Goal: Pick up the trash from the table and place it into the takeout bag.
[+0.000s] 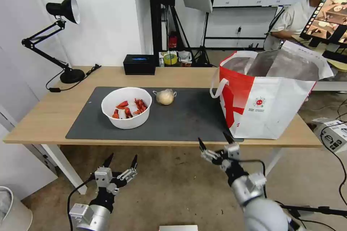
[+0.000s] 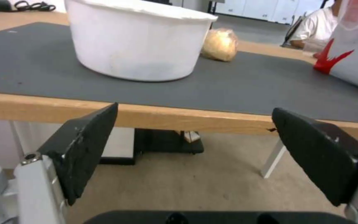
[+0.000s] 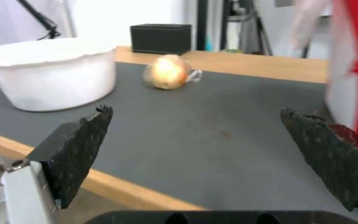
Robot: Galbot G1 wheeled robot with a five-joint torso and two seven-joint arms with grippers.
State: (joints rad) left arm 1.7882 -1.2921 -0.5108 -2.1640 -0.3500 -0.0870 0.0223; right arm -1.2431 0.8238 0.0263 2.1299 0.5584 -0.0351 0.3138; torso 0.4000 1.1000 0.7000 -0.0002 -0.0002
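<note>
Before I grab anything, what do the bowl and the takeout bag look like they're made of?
The white bowl: matte, slightly wavy rim, probably thin plastic or paper pulp; can't tell which. The takeout bag: boxy white and red panels, likely coated fabric, with a dull silver foil-like lining.

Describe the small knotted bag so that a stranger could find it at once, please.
On the light-wood table lies a dark grey mat. Near its far edge, between the white bowl of red shells and the big takeout bag, sits the small knotted bag: clear plastic around one yellowish lump.
</note>
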